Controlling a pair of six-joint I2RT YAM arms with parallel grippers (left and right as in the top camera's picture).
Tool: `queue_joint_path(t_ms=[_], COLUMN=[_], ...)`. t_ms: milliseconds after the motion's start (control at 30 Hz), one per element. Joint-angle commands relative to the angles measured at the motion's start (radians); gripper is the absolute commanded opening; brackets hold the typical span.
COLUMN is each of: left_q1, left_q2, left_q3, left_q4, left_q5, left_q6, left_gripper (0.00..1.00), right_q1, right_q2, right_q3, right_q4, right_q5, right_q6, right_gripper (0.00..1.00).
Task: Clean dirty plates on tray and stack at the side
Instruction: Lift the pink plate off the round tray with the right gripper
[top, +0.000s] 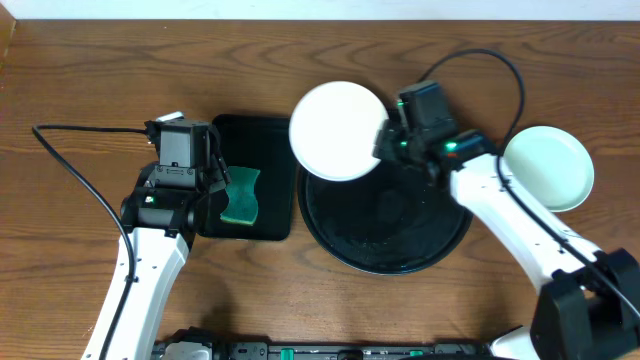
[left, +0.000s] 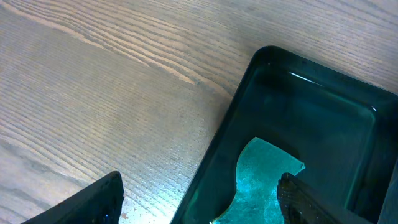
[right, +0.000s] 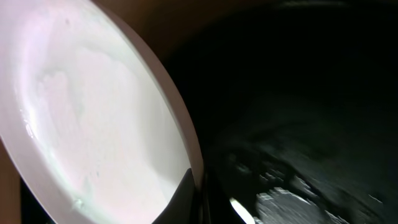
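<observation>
My right gripper (top: 385, 140) is shut on the right rim of a white plate (top: 337, 130) and holds it above the upper left edge of the round black tray (top: 390, 235). In the right wrist view the plate (right: 93, 112) fills the left side. Its rim is pinched at my right gripper (right: 196, 186), with the dark tray (right: 298, 112) behind. Smears show on its face. A pale-mint plate (top: 548, 167) lies on the table right of the tray. My left gripper (top: 215, 180) stands open above a green sponge (top: 242, 196).
The sponge (left: 261, 180) lies in a smaller rectangular black tray (left: 236, 106), left of the round one. My left gripper (left: 199, 186) straddles that tray's left rim, one finger over bare wood. Cables run from both arms across the table.
</observation>
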Motion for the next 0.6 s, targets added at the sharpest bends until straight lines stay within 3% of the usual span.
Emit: queue_joint_path(t_ms=[0, 300, 567], left_q1=[0.003, 0.003, 0.003], left_q2=[-0.003, -0.003, -0.003], left_q3=[0.016, 0.016, 0.016], left_q4=[0.0, 0.0, 0.0], left_q5=[-0.013, -0.013, -0.013], left_q6=[0.003, 0.003, 0.003], left_gripper=[0.79, 0.79, 0.8], right_q1=[0.076, 0.2, 0.279], right_q2=[0.065, 0.258, 0.29], right_q3=[0.021, 0.137, 0.206], right_q4=[0.077, 0.175, 0.242], right_q5=[0.062, 0.182, 0.334], right_q6=[0.061, 0.067, -0.005], right_gripper=[0.01, 0.01, 0.01])
